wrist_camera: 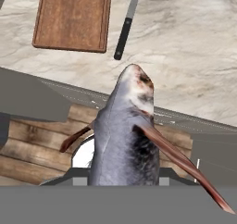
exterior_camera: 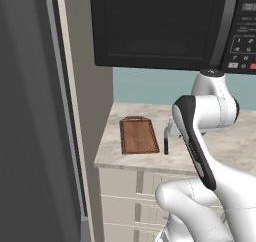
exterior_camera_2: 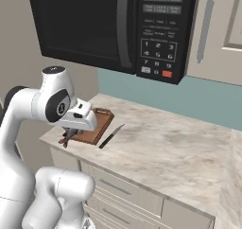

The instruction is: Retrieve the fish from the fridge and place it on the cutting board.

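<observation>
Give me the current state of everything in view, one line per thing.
fish: held in the gripper, above the counter edge, not yet on the board
cutting board: flat on the counter, nothing on it
knife: lying on the counter beside the board
microwave: door closed
drawers: closed

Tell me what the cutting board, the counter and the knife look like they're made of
Cutting board: wood, matte brown, faint grain lines. Counter: looks like marble or a stone laminate, pale beige with grey veining, smooth. Knife: grey blade, probably metal; black handle, maybe plastic, too plain to tell.
</observation>
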